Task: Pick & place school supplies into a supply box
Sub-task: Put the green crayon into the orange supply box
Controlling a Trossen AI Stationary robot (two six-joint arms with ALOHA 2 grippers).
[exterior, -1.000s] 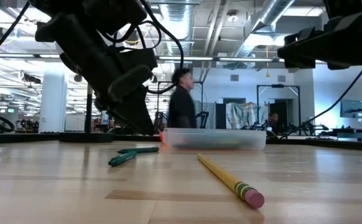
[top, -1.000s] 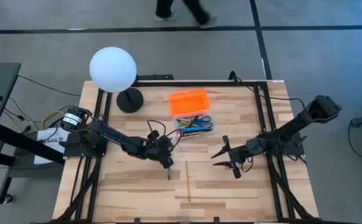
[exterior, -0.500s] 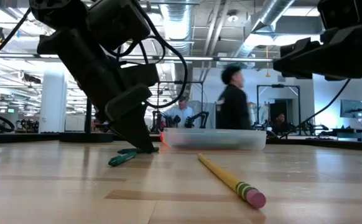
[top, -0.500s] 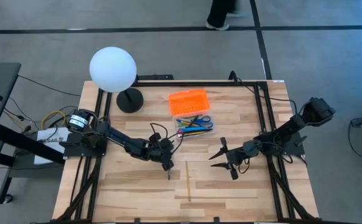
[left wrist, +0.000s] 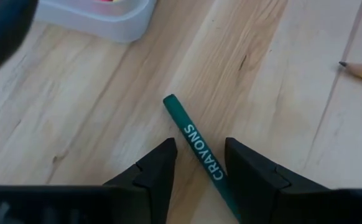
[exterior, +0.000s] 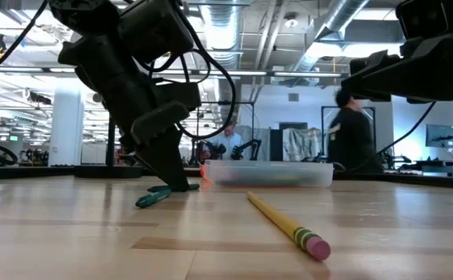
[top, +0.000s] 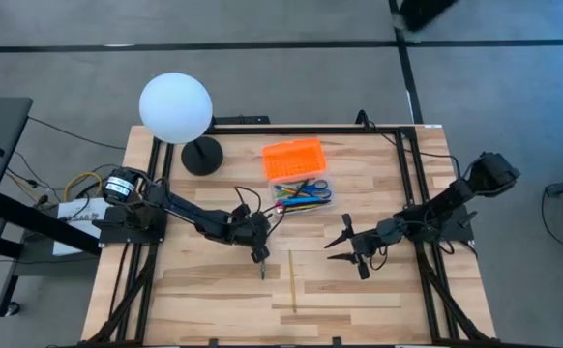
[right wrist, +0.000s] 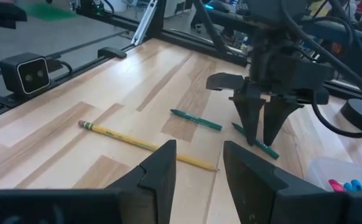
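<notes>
A green crayon (left wrist: 187,127) lies flat on the table between the two fingers of my open left gripper (left wrist: 198,149), which points steeply down near the table's middle (top: 261,257). Whether a finger touches the crayon, I cannot tell. A second green pen (right wrist: 196,120) lies just nearer the near edge, and a yellow pencil (top: 292,280) lies to its right. The clear supply box (top: 301,193) holds coloured pens and blue-handled scissors. Its orange lid (top: 294,159) lies beside it on the far side. My right gripper (top: 342,242) hangs open above the table, right of the pencil.
A white globe lamp (top: 175,108) on a black base (top: 201,155) stands at the far left corner. A black frame (top: 402,164) runs along the table's edges. Bare wood lies toward the near edge. A person (exterior: 355,136) walks in the room behind.
My left gripper has sunk toward the table and tipped steeper, so its fingertips now stand down around the green crayon. The crayon, the pen and the pencil have kept their places.
</notes>
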